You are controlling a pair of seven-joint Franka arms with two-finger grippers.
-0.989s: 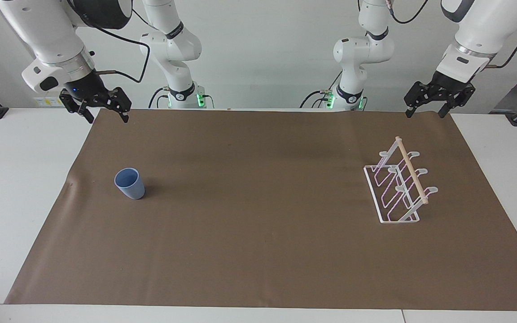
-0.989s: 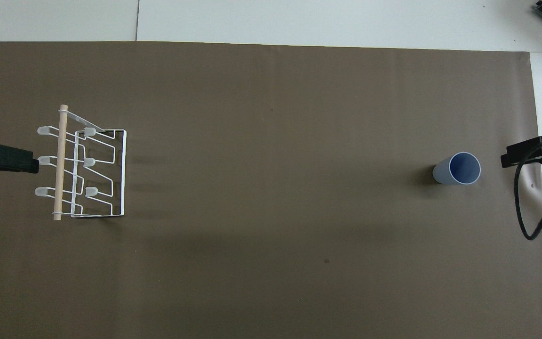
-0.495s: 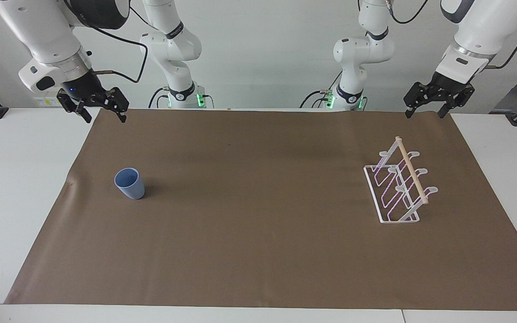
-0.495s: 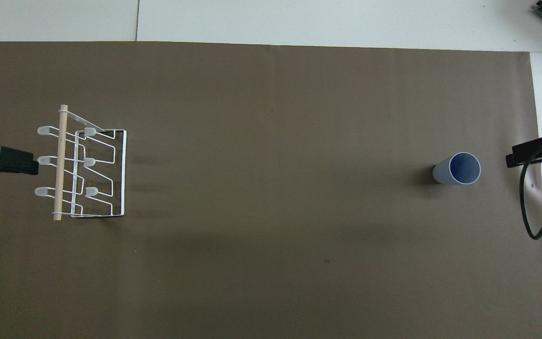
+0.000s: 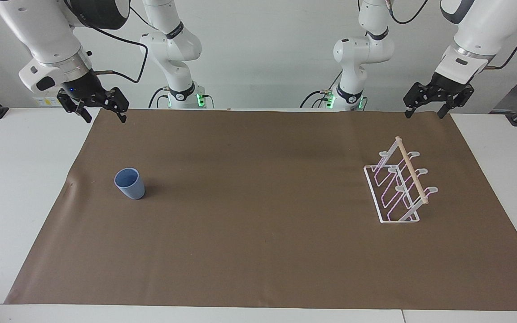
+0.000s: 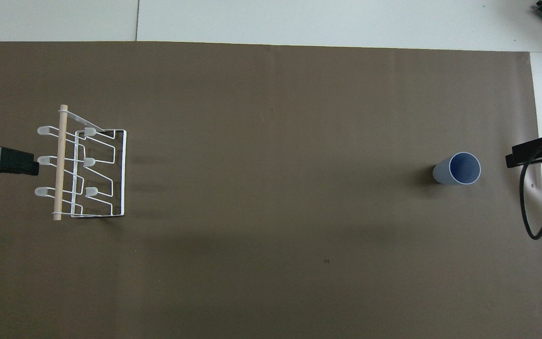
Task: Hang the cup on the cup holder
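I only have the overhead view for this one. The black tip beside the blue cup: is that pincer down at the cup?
Observer: No. The right pincer hangs high over the edge of the brown mat, well clear of the cup.
Operator: And the black tip that seems to meet the cup holder's prongs?
Observer: The left pincer is up in the air too, not touching the cup holder.
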